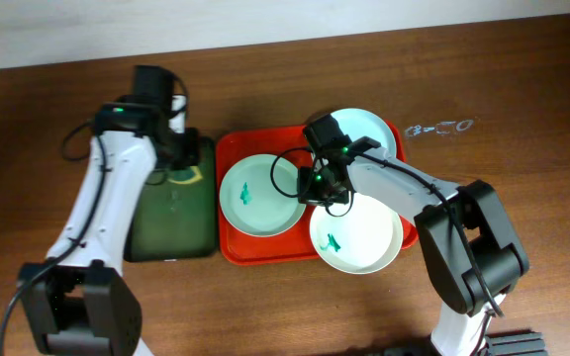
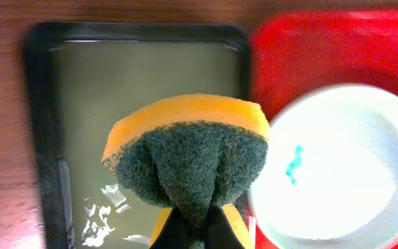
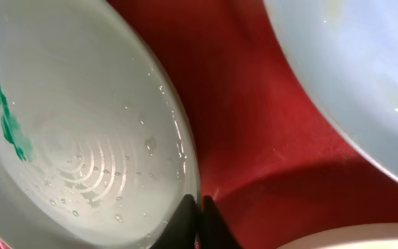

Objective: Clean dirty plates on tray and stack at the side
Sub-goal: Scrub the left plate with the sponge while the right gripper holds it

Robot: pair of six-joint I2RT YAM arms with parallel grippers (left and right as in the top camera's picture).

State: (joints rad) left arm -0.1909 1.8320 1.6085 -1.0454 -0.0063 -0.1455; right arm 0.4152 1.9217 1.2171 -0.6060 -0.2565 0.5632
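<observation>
Three white plates lie on the red tray (image 1: pixel 240 247). The left plate (image 1: pixel 260 194) has a teal smear; it also shows in the left wrist view (image 2: pixel 344 173) and the right wrist view (image 3: pixel 74 131). The front right plate (image 1: pixel 359 242) has a smear too. The back plate (image 1: pixel 369 133) looks clean. My right gripper (image 1: pixel 315 188) is shut on the right rim of the left plate (image 3: pixel 197 207). My left gripper (image 1: pixel 171 148) is shut on a yellow and green sponge (image 2: pixel 188 159) above the dark green tray (image 2: pixel 144 83).
The dark green tray (image 1: pixel 176 213) lies left of the red tray and holds some water (image 2: pixel 102 214). A small wet patch (image 1: pixel 438 128) marks the brown wooden table to the right of the red tray.
</observation>
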